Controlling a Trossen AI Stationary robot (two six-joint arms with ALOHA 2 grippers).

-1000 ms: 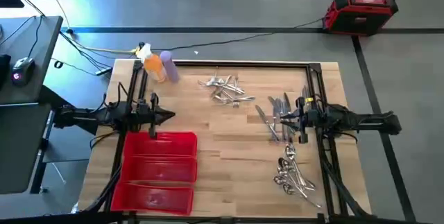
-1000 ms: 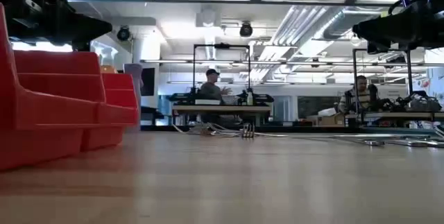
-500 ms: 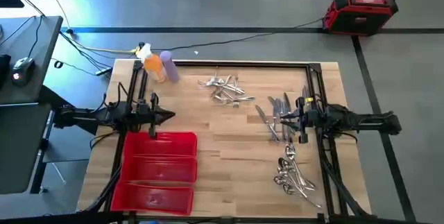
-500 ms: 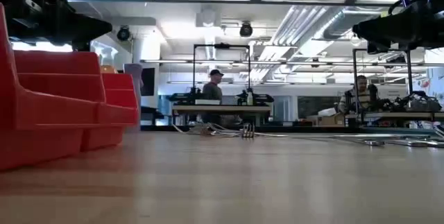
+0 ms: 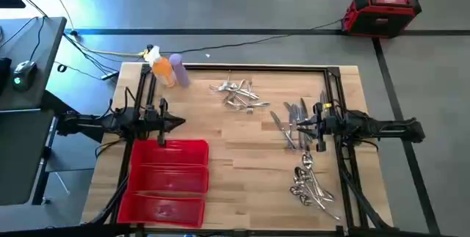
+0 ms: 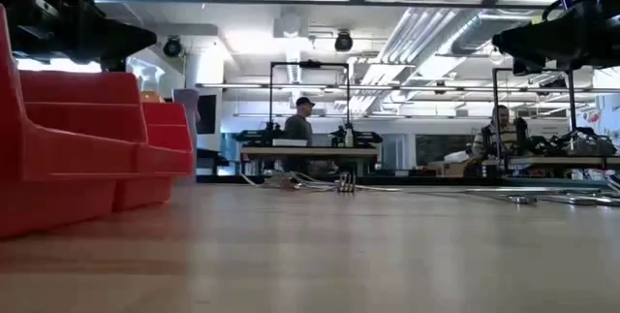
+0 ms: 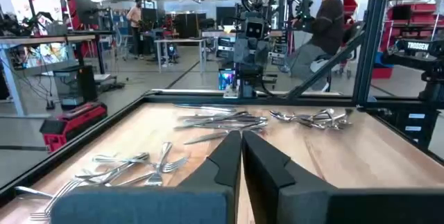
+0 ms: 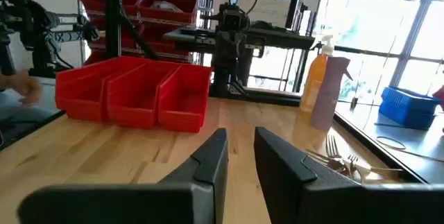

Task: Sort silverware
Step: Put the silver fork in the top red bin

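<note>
Shiny silver-metal silverware (image 5: pixel 237 95): three loose piles on wooden table (image 5: pixel 242 156). Left gripper (image 5: pixel 178 122) fingers together; right gripper (image 5: pixel 299 126) slightly apart, both empty.

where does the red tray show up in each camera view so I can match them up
High view: the red tray lies at the near-left part of the table, just below the left gripper.
Low view: it fills the left edge.
Left wrist view: not in it.
Right wrist view: it sits across the table, beside the left arm's base.
Shared landmark: the orange bottle, also in the right wrist view.
</note>
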